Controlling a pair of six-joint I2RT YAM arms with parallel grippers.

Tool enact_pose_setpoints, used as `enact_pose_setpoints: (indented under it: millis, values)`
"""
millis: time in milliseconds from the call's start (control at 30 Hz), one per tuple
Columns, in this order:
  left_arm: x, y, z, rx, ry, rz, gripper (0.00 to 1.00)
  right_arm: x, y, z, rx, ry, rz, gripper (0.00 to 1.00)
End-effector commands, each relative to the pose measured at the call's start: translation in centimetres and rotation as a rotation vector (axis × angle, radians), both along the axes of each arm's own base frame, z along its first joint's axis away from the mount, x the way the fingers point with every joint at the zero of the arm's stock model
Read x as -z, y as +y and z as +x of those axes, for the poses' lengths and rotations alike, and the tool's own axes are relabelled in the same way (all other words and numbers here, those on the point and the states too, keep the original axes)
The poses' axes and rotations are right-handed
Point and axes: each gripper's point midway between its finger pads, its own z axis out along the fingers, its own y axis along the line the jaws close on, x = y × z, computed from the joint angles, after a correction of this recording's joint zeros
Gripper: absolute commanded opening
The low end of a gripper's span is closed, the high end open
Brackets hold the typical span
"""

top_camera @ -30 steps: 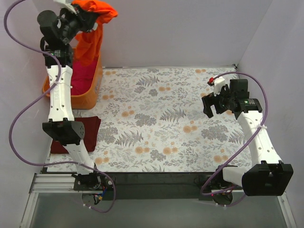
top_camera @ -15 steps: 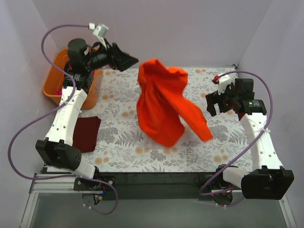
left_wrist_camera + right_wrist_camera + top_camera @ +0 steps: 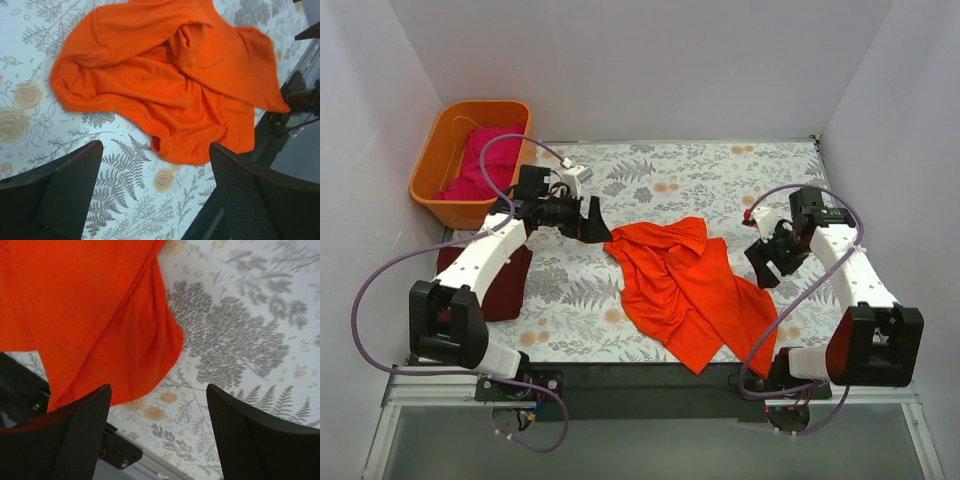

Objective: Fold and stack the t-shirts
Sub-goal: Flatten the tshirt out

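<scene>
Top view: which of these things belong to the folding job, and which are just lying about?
Job:
- orange-red t-shirt, crumpled mid-table
- maroon t-shirt, flat at the left edge, partly under the left arm
- magenta-pink t-shirt, in the tub
- left tool and right tool, both open, holding nothing

Lying about:
- orange plastic tub
- floral table

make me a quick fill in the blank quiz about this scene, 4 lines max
1. The crumpled cloth t-shirt in the middle of the floral table is bright ____.
2. The magenta-pink cloth shirt lies in the rigid orange plastic tub at the far ____ corner.
3. The dark maroon cloth shirt under the left arm lies flat and ____.
4. The left pincer and right pincer both have jaws standing ____.

Missing words: orange-red; left; folded; open.
</scene>
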Motion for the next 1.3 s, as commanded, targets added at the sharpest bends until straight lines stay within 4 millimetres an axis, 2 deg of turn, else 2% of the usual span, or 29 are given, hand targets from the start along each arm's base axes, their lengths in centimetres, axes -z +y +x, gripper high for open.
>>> enact_pose_setpoints:
  millis: [0,67,100,133,167,333,433,467,500,533,567,600,633,667,700,733,767,800,867,900,967,1000,1033,1100,1133,1167,1200,1233,1267]
  values:
    - [2.4,-0.6,1.3,0.028,-0.055,0.141,0.86,2.6,-0.8,-2.7,-0.042,0.173,-0.043,0.81]
    - [5.0,-1.2,2.6,0.012,-0.028,0.216,0.86,3.6,-1.1,-3.0,-0.022,0.228,-0.055,0.79]
    - [5.0,-1.6,3.6,0.01,-0.04,0.233,0.86,4.1,-1.1,-2.9,-0.019,0.246,-0.058,0.76]
    - [6.4,-1.7,4.3,0.002,-0.022,0.266,0.86,4.8,-1.1,-2.9,-0.012,0.282,-0.06,0.75]
    - [6.5,-2.2,5.3,0.002,-0.052,0.3,0.87,5.5,-1.3,-2.8,0.002,0.303,-0.072,0.73]
    - [9.7,-2.6,7.4,-0.002,-0.052,0.415,0.87,7.1,-2.1,-2.2,0.015,0.324,-0.124,0.68]
    - [12.0,-2.4,7.8,0.002,-0.026,0.46,0.85,8.3,-2.9,-2.4,0.008,0.344,-0.169,0.61]
    - [12.5,-2.3,7.8,0.002,-0.02,0.47,0.81,8.7,-3.2,-2.1,0.009,0.333,-0.187,0.57]
    - [13.8,-2.0,7.7,0.002,-0.001,0.496,0.78,8.9,-3.4,-2.0,0.01,0.334,-0.196,0.45]
    - [14.4,-1.7,7.7,-0.003,0.009,0.513,0.74,9.5,-3.4,-1.9,0.009,0.345,-0.203,0.4]
    - [15.0,-1.4,7.6,-0.008,0.021,0.529,0.62,9.8,-3.8,-1.2,0.023,0.327,-0.22,0.34]
    - [15.4,-1.1,7.5,-0.017,0.03,0.545,0.56,10.0,-3.8,-0.8,0.029,0.323,-0.227,0.2]
    - [16.0,-0.5,7.4,-0.03,0.043,0.577,0.47,10.4,-4.0,-0.4,0.036,0.332,-0.232,0.12]
    - [16.4,0.2,7.0,-0.038,0.06,0.596,0.4,10.3,-4.2,0.9,0.058,0.303,-0.246,0.05]
    - [16.5,0.6,6.5,-0.039,0.076,0.605,0.14,10.6,-4.3,1.5,0.064,0.301,-0.253,0.01]
    - [16.0,1.3,6.3,-0.059,0.078,0.616,0.04,10.6,-4.3,2.1,0.068,0.293,-0.254,0.01]
    - [15.9,2.4,6.1,-0.082,0.096,0.62,0.0,10.0,-4.6,3.8,0.082,0.254,-0.271,0.01]
    - [16.4,3.5,4.4,-0.081,0.15,0.637,0.0,10.1,-4.9,4.6,0.09,0.245,-0.283,0.01]
    - [15.4,5.3,3.3,-0.109,0.161,0.638,0.0,9.7,-4.9,6.4,0.102,0.21,-0.289,0.01]
    - [16.5,6.6,0.9,-0.096,0.212,0.664,0.0,9.4,-5.0,7.9,0.118,0.185,-0.288,0.01]
    - [15.4,8.6,-0.2,-0.122,0.194,0.675,0.0,9.4,-4.9,8.9,0.124,0.179,-0.288,0.01]
    - [15.9,9.5,-1.9,-0.117,0.236,0.689,0.0,9.4,-4.9,9.5,0.126,0.178,-0.289,0.01]
    - [15.7,10.1,-2.5,-0.11,0.24,0.694,0.0,9.4,-4.9,9.6,0.126,0.178,-0.288,0.01]
    - [15.0,10.9,-3.6,-0.107,0.25,0.683,0.0,8.3,-3.1,10.1,0.095,0.182,-0.188,0.01]
    - [15.2,11.1,-4.1,-0.081,0.242,0.689,0.0,7.5,-2.2,9.9,0.089,0.202,-0.137,0.11]
    - [15.1,11.0,-4.3,-0.073,0.238,0.683,0.0,6.4,0.1,10.2,0.067,0.201,-0.012,0.24]
    - [15.0,10.9,-4.2,-0.071,0.229,0.676,0.0,5.4,1.2,10.7,0.062,0.189,0.045,0.48]
    - [15.2,10.9,-4.3,-0.068,0.236,0.677,0.0,3.3,2.4,12.6,0.066,0.131,0.099,0.58]
    - [15.1,10.8,-4.0,-0.071,0.244,0.675,0.0,2.0,4.2,12.8,0.045,0.136,0.19,0.64]
